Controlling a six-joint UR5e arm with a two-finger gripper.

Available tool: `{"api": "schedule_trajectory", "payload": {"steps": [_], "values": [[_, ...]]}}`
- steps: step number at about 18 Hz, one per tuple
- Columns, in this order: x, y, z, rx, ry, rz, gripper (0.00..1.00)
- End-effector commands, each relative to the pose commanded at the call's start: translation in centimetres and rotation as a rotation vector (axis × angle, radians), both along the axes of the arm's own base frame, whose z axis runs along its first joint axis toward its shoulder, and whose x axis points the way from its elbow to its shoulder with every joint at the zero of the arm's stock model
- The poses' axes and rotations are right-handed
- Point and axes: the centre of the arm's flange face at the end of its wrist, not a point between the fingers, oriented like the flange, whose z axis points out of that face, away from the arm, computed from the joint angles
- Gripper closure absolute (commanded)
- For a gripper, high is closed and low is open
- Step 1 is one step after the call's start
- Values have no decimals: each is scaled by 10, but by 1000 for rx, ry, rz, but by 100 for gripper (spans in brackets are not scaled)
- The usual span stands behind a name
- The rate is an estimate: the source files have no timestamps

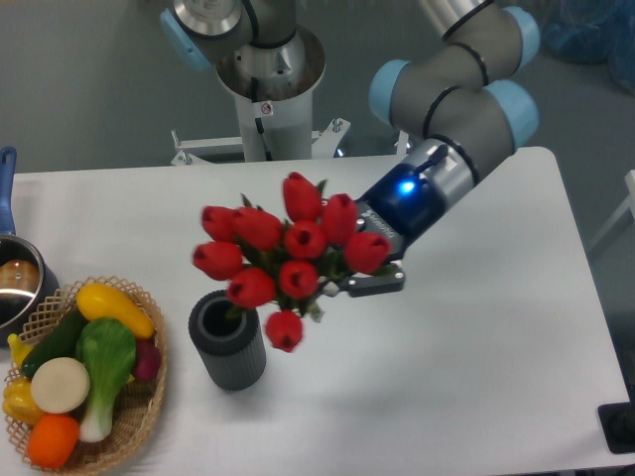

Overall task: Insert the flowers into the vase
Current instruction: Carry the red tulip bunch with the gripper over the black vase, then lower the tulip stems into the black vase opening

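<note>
Nine or so red tulips (283, 263) are fanning out ahead of the gripper (359, 266), which is clamping their stems, buds overhanging the ribbed grey vase (228, 341) for lowering stems in.

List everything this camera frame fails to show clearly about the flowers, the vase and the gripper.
- Gripper fingers: partly hidden behind the flowers, so the grasp itself cannot be seen.
- Stems: covered by the buds and leaves; their ends, and whether they have reached the mouth of the vase, cannot be told.
- Vase interior: dark and partly covered by a bud.
- Pot: cut off by the left edge.
- Wicker basket: bottom cut off by the lower edge.
</note>
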Motion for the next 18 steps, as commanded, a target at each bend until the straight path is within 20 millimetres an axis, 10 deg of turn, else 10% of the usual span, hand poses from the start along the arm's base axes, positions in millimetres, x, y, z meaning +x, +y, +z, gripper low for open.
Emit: {"api": "schedule_trajectory", "payload": {"steps": [18], "values": [[58, -3, -44, 145, -24, -72, 92]]}}
